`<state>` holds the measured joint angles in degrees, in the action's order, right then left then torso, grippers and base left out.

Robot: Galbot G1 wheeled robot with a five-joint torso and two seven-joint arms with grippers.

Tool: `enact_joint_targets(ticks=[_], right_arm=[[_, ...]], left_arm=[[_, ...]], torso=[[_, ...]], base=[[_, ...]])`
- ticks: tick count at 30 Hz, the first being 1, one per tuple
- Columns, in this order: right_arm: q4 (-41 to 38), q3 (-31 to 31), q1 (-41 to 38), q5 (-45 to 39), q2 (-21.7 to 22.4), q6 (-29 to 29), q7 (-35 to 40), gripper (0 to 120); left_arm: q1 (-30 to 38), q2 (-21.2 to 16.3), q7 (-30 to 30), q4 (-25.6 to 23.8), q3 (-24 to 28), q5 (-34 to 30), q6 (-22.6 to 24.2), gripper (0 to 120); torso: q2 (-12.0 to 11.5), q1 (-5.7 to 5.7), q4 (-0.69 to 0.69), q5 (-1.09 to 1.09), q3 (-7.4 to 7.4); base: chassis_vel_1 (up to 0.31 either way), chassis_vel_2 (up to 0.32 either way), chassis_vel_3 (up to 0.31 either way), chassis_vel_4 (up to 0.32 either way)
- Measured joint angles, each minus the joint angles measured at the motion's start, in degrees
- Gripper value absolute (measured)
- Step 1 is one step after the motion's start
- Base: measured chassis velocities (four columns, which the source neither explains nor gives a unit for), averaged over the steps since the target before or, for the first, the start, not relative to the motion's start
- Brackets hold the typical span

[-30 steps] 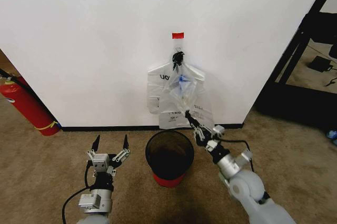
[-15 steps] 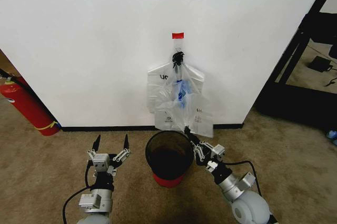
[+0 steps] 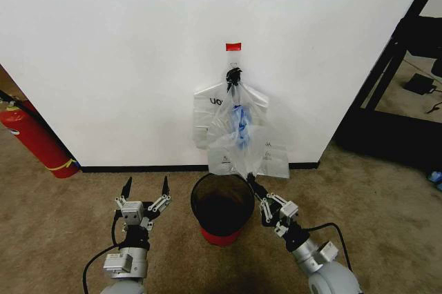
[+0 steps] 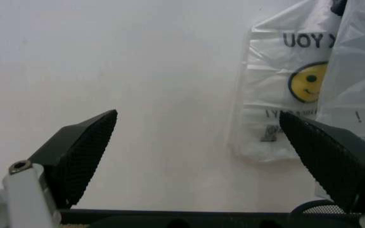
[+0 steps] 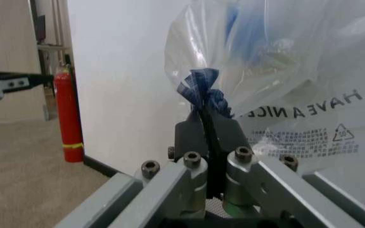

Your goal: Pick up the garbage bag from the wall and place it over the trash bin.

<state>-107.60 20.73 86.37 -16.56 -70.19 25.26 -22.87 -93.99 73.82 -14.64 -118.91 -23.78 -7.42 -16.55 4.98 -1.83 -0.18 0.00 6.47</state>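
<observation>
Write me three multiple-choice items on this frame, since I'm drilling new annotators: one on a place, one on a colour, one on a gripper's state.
1. Where does the trash bin stand?
A. On the floor below the hanging bags
B. Beside the fire extinguisher
C. Behind the left gripper

2. What colour is the tape strip above the hook on the wall?
A. Blue
B. Red
C. Yellow

3. How is the right gripper?
A. Open, clear of everything
B. Shut on the bin's rim
C. Shut on the garbage bag

Answers:
1. A, the head view puts the bin by the baseboard, straight under the bags.
2. B, the strip reads red against the white wall.
3. C, the right wrist view shows its fingers pinching bunched plastic at the bag's bottom; the left gripper sits open, left of the bin.
</observation>
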Motion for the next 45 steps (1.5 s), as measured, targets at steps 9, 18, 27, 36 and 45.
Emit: enact_joint_targets(ticks=[9,18,27,36,45], right_arm=[[2.2,0.1,0.6,2.2,-0.4,2.5,-0.2,0],[3.3,0.2,0.6,4.6,-0.5,4.3,-0.2,0],[2.9,-0.8,-0.5,4.7,-0.8,3.4,3.7,0],[-0.4,-3.3,-4.9,-2.6,0.5,-4.8,10.2,0],[1.1,-3.7,-6.1,0.7,0.8,-5.0,11.1,0]], left_arm=[[1.0,-0.2,0.0,0.6,0.6,0.0,0.4,100],[1.3,-0.2,0.0,1.1,0.7,0.0,0.4,100],[1.1,-0.5,0.0,0.6,0.8,-0.3,0.5,100],[4.1,-8.0,-0.3,-5.1,3.8,-4.9,4.7,100],[16.8,-25.4,-1.7,-13.8,10.6,-23.7,16.0,100]], torso=[[0.0,-0.01,0.0,0.0,0.0],[0.0,-0.01,0.0,0.0,0.0],[0.0,-0.01,0.0,0.0,0.0],[0.0,-0.01,0.01,-0.01,0.01],[0.0,-0.01,0.0,-0.01,0.01]], base=[[0.0,0.0,0.0,0.0],[0.0,0.0,0.0,0.0],[0.0,0.0,0.0,0.0],[0.0,0.0,0.0,0.0],[0.0,0.0,0.0,0.0]])
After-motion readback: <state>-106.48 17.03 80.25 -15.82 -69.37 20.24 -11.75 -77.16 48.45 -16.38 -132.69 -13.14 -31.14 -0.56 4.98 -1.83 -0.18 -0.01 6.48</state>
